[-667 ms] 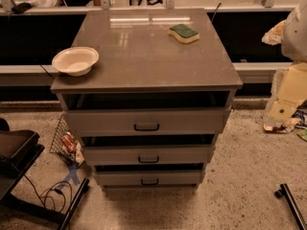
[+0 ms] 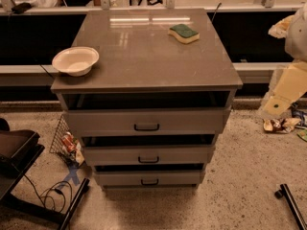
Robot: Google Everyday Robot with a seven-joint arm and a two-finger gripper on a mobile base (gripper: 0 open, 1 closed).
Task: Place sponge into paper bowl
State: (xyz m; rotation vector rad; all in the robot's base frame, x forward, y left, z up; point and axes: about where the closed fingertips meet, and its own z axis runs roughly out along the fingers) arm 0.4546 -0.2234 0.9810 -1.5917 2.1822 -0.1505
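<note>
The sponge point(image 2: 183, 33) lies flat near the far right corner of the worktop point(image 2: 144, 61), green scouring side up. It is well apart from the paper bowl point(image 2: 75, 60), which sits at the left edge toward the near corner. The claw point(image 2: 280, 97) hangs out past the right edge, touching nothing; it is wide open. That sponge looks light and squashy, so I'd pinch it gently across its short sides. The bowl looks flimsy and may slide if nudged.

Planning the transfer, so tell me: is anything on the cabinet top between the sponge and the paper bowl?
Nothing visible: only bare cabinet top lies between the sponge and the paper bowl. The gripper hangs off to its right.
</note>
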